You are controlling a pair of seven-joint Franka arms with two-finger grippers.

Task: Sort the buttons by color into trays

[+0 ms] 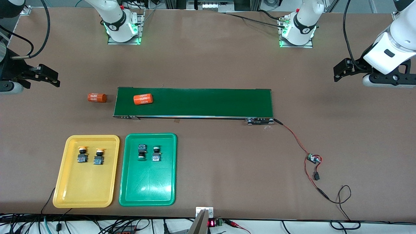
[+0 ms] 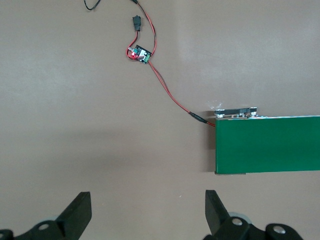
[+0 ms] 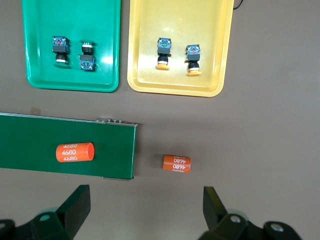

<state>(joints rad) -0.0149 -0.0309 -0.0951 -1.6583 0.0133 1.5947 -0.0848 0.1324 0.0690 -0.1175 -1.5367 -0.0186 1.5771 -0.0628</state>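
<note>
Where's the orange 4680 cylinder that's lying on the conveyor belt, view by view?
Front view: the orange cylinder lies on the conveyor belt at its end toward the right arm.
Left wrist view: not in it; only the belt's end toward the left arm shows.
Right wrist view: it lies on the belt near the belt's end.
Shared landmark: the conveyor belt.

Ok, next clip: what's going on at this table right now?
Nothing is being handled. The two yellow-capped buttons lie in the yellow tray, the two green-capped buttons in the green tray, so the sort looks done. Both arms wait: the left end effector hangs open by one end of the conveyor belt, the right end effector open by its opposite end, over an orange cylinder on the table; another cylinder lies on the belt.
</note>
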